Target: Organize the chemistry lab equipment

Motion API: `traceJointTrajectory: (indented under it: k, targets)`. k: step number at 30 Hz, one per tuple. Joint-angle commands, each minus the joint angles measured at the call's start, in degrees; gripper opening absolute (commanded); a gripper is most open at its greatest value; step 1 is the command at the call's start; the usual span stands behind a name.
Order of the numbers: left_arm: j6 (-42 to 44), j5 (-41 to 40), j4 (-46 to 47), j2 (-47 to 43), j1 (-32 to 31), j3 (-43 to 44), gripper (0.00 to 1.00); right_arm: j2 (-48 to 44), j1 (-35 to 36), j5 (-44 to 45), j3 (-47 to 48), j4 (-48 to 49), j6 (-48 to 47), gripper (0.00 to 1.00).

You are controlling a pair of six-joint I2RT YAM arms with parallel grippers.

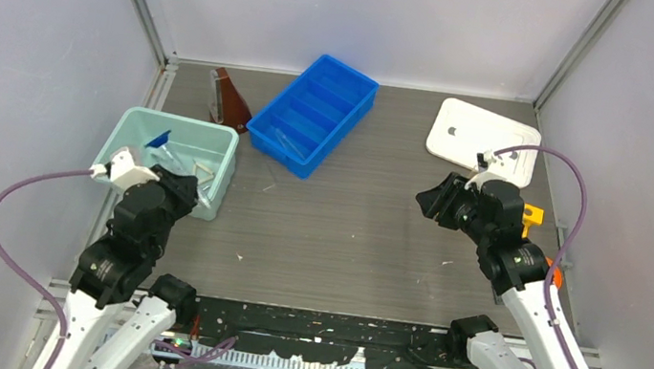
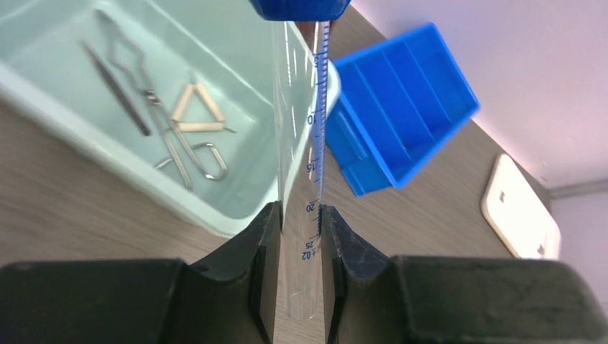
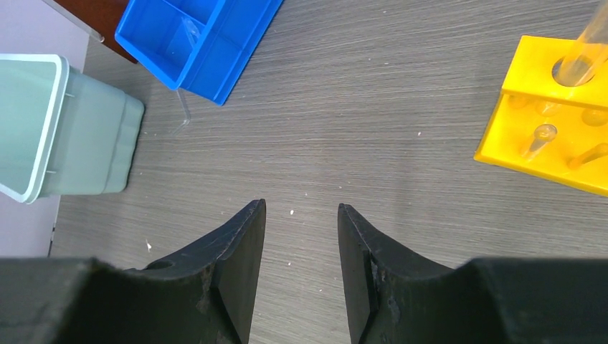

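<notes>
Now the left gripper (image 2: 300,215) is clamped on a clear tube (image 2: 304,143) printed with a measuring scale. Its blue cap (image 2: 300,7) points away from the fingers. The pads pinch the tube near its uncapped end, probably so that most of its length stays free for setting it down somewhere.

Ahead and to the left of these fingers sits a pale green bin (image 2: 43,36). It holds silver tongs (image 2: 152,99), a small triangle (image 2: 195,111) and a thin dark tool (image 2: 115,87). The tube's capped end hangs over the bin instead of resting inside, which suggests it is being carried elsewhere. Ahead and to the right lies a blue tray (image 2: 373,168) with dividers, and farther right a white lid (image 2: 520,215).

The right gripper (image 3: 300,208) has its jaws apart with nothing between them, and hovers above bare table (image 3: 401,107). To the right of its fingers stands a yellow rack (image 3: 502,136) with a second tube (image 3: 584,54) standing in one hole. That rack is a likely home for the capped tube. Ahead and to the left, a loose glass rod (image 3: 182,106) lies on the table just beside the blue tray. The open jaws look ready to collect it or to take a handover.
</notes>
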Motion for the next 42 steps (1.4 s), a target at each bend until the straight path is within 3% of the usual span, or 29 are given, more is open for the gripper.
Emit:
traceJointTrajectory:
  k: [1, 10, 18, 21, 26, 33, 42]
  targets:
    - [9.57, 13.62, 11.34, 2.7, 0.25, 0.99, 0.02, -1.09, -0.13, -2.48, 3.36, 1.04, 1.15, 0.48]
    - [17.01, 35.58, 20.3, 7.92, 0.18, -0.18, 0.01, 1.57, -0.17, -10.97, 7.59, 2.42, 5.79, 0.49]
    - [21.46, 45.99, 28.86, 12.78, -1.37, -2.67, 0.0, 6.26, 0.25, -21.88, 12.36, 5.78, 11.3, 0.52]
    - [24.64, 45.81, 31.68, 14.38, -4.66, -3.59, 0.0, 8.34, 1.47, -23.48, 15.59, 5.05, 11.67, 0.56]
    - [34.24, 39.59, 33.92, 18.6, -15.84, -3.84, 0.0, 12.93, 7.69, -22.6, 20.99, 2.48, 9.46, 0.75]
    - [41.48, 37.99, 36.09, 25.11, -23.74, -2.8, 0.01, 20.49, 18.56, -20.09, 28.06, -1.91, 5.95, 0.96]
    - [46.2, 39.32, 36.14, 27.9, -26.64, -1.32, 0.01, 25.52, 20.96, -20.92, 30.24, -5.14, 3.22, 0.98]
